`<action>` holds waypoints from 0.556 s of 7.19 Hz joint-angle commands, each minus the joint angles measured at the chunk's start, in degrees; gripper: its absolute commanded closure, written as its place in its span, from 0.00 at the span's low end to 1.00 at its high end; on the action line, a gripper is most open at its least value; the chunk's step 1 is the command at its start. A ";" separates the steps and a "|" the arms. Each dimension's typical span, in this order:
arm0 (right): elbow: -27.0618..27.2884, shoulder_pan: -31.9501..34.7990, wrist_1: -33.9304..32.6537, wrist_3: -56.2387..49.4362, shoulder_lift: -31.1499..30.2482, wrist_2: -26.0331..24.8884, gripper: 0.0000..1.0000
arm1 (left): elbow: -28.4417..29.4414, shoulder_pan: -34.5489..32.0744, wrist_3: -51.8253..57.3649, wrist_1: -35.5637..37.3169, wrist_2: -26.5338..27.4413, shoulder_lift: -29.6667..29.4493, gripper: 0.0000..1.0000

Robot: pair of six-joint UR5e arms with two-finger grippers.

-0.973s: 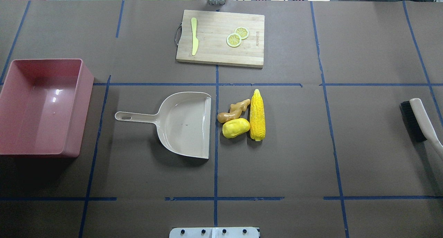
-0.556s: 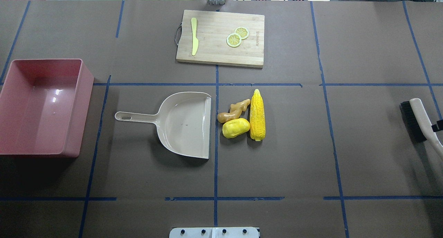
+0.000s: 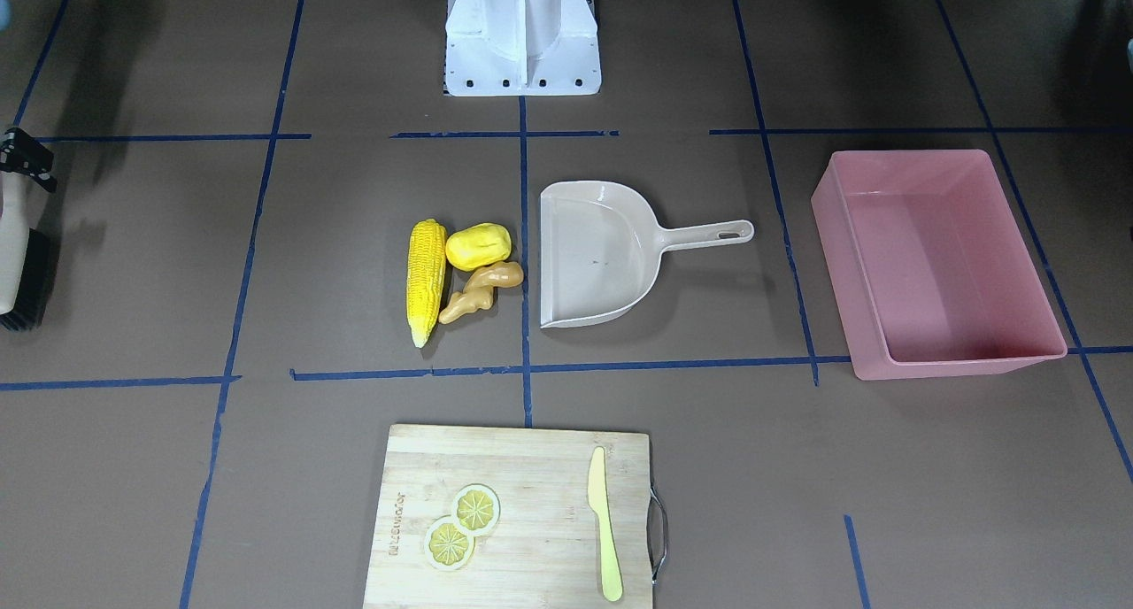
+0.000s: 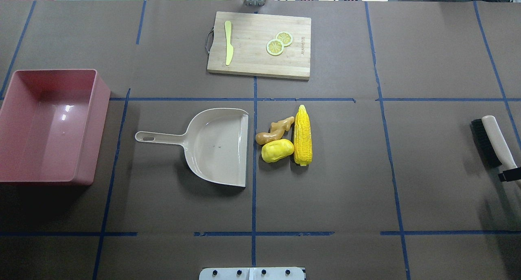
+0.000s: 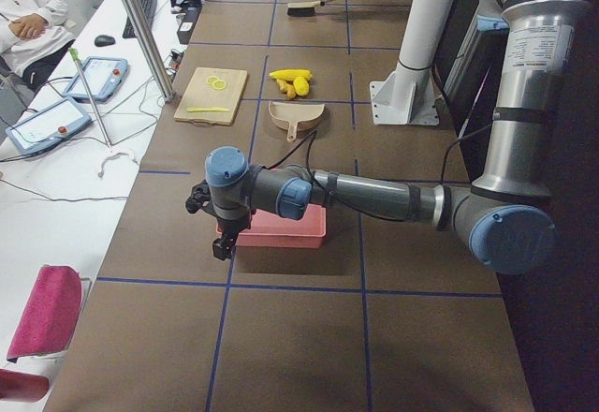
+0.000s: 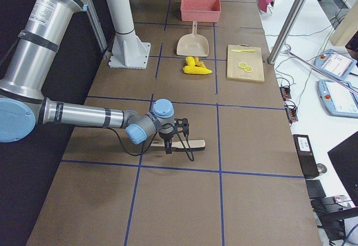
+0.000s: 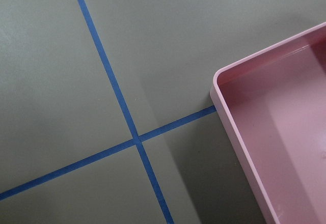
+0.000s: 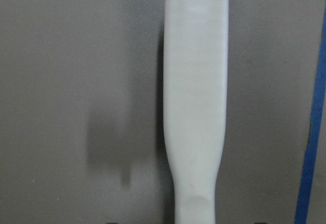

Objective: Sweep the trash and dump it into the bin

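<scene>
The right pincer (image 6: 179, 136) hangs over the brush (image 4: 497, 139) handle at the surface's right end, its fingers apart on either side. The left pincer (image 5: 223, 243) hangs by a corner of the pink bin (image 4: 100, 125); whether it is apart or together cannot be told. Mid-surface, the corn cob (image 4: 302, 135), potato lump (image 4: 277, 150) and ginger root (image 4: 276, 129) lie bunched just beside the dustpan (image 4: 220, 149) mouth, well apart from the bin.

The cutting board (image 4: 260, 64) bears a small mark, too blurred to read; no other text.
</scene>
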 commanded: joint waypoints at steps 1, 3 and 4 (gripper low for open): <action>-1.21 -0.71 -0.29 -0.11 0.12 0.11 1.00 | -0.17 0.00 0.00 -0.07 -0.02 0.00 0.00; -0.95 -0.53 -0.21 0.33 0.56 0.81 1.00 | 0.00 0.09 0.18 -4.16 -0.02 -0.27 0.00; -0.77 -0.53 -0.29 0.33 0.73 0.73 1.00 | -0.60 0.17 0.00 -10.20 -0.02 0.08 0.00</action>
